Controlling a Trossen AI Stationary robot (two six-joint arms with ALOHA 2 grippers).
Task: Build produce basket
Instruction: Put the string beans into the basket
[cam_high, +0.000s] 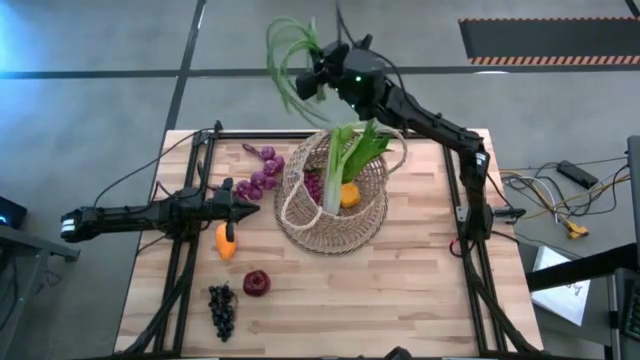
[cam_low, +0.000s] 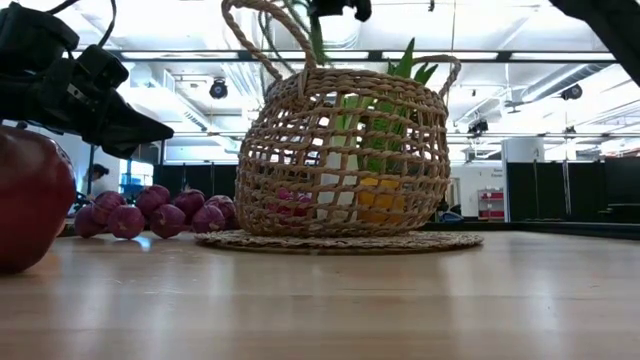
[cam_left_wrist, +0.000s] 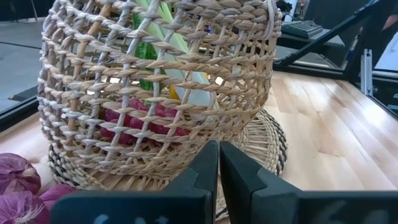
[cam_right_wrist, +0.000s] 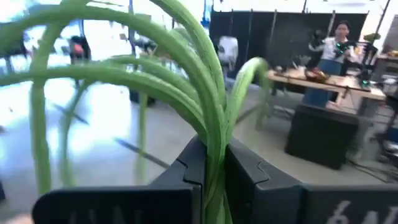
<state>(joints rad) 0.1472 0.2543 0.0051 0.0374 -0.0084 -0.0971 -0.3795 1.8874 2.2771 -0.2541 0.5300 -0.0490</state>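
The tan wicker basket (cam_high: 335, 215) stands on a round woven mat at the table's middle. A leek (cam_high: 345, 165), an orange fruit (cam_high: 349, 196) and purple grapes (cam_high: 313, 186) are inside it. My right gripper (cam_high: 312, 78) is high above the basket's far side, shut on green scallions (cam_high: 285, 55). My left gripper (cam_high: 248, 208) is shut and empty, low over the table left of the basket, and the left wrist view (cam_left_wrist: 219, 163) shows it facing the basket wall (cam_left_wrist: 155, 87). Red onions (cam_high: 263, 172), an orange fruit (cam_high: 227, 245), a dark red apple (cam_high: 256, 283) and dark grapes (cam_high: 221, 308) lie on the table. My right gripper pinches the scallions' bundled stalks (cam_right_wrist: 214, 163) between its two fingers. The long green leaves (cam_right_wrist: 143, 56) curl out past the fingers. The scallions are lifted clear of the table and the basket, and some stalks (cam_low: 316, 42) hang below the gripper toward the basket's mouth.
The basket's loop handles (cam_low: 262, 30) rise at its rim. Black frame bars (cam_high: 185, 250) run along the table's left and right sides. Bare wood lies at the table's near right (cam_high: 400, 300). Cables lie on the floor to the right (cam_high: 560, 195).
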